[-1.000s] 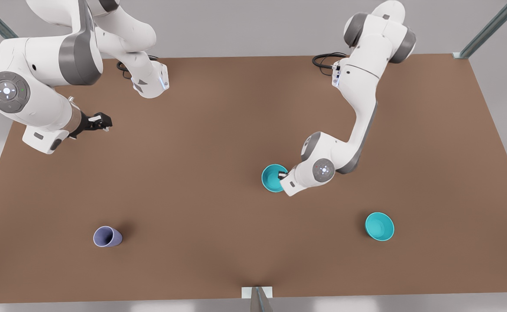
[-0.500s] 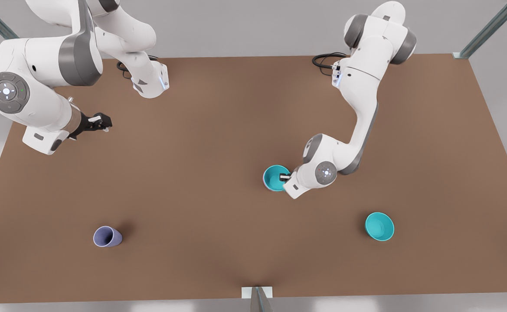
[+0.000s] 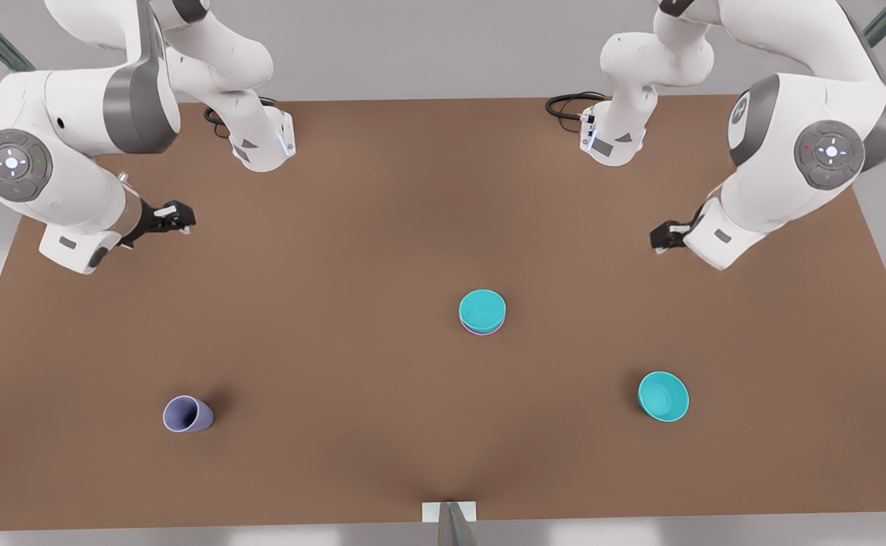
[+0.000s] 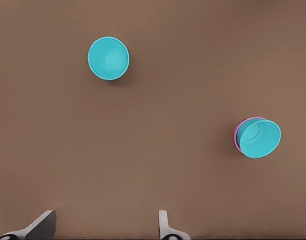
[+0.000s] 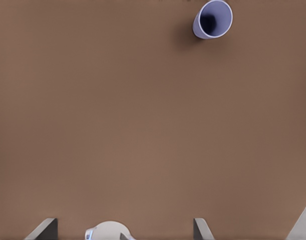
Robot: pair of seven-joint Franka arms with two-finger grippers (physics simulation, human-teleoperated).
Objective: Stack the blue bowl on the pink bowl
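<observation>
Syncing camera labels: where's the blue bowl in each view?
Front view: blue bowl mid-table, top of the stack.
Left wrist view: blue bowl nested in the pink bowl.
Right wrist view: faces the lavender cup instead.
Shared landmark: turquoise bowl, front and left wrist views.

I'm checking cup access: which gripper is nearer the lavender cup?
Right gripper, open, up-table from the lavender cup on its side. Left gripper, open, waits across the table.

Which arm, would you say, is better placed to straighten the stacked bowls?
Left: its end effector hangs nearer the blue bowl on the pink bowl; the right end effector waits farther off.
</observation>
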